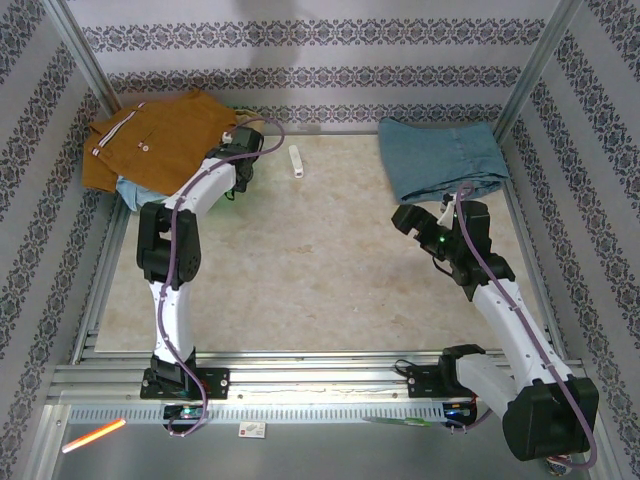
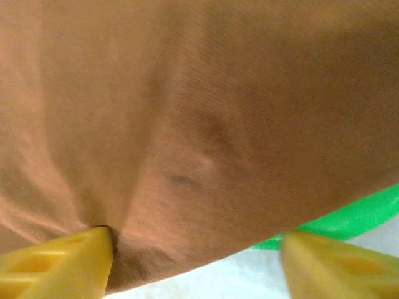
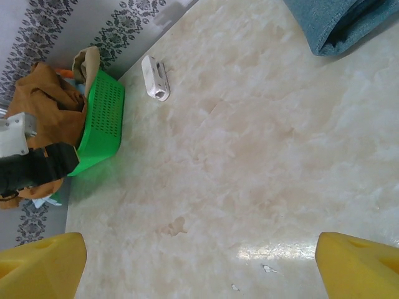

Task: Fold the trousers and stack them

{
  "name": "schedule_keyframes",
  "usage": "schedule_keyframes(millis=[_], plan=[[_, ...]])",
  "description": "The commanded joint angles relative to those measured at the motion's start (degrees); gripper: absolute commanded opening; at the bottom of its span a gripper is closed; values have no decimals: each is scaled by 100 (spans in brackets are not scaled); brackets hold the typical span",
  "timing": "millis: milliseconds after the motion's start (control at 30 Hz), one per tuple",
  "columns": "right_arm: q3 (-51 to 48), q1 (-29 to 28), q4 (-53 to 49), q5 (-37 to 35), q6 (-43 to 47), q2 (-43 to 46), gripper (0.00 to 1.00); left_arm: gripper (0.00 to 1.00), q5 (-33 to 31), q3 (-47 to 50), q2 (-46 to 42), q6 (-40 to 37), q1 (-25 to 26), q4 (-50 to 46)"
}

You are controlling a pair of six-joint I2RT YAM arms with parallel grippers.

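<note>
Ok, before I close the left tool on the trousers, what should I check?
1. Left tool at the trousers: ok, its fingers straddle rust-brown cloth.
2. Left tool open for the grasp: ok.
3. Which part of the trousers lies between the fingers: cannot tell.
4. Trousers free of the green basket: not ok, they overlap it.
5. Right tool out of the way: ok, open above the table.
</note>
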State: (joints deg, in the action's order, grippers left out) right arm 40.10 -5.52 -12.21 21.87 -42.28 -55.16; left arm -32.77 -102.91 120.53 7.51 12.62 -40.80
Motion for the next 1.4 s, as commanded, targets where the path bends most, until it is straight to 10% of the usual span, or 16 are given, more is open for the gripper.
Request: schedule_keyframes(millis=[0, 133, 733, 1133, 1367], plan=[[86, -52, -141, 76, 161, 63, 95, 42, -129, -291, -65, -206, -84, -224], [188, -51, -121, 140, 139, -34, 94, 0, -235, -371, -117, -285, -89, -224], [420, -317, 108, 38, 63, -472, 91, 0, 365, -654, -1965, -388, 193, 103], [679, -510, 320, -95, 166, -916, 91, 0, 316, -1073, -3199, -1685, 2645, 641], [656, -511, 359, -78, 181, -964, 91, 0, 106, 422, -3828, -1065, 3514, 966]])
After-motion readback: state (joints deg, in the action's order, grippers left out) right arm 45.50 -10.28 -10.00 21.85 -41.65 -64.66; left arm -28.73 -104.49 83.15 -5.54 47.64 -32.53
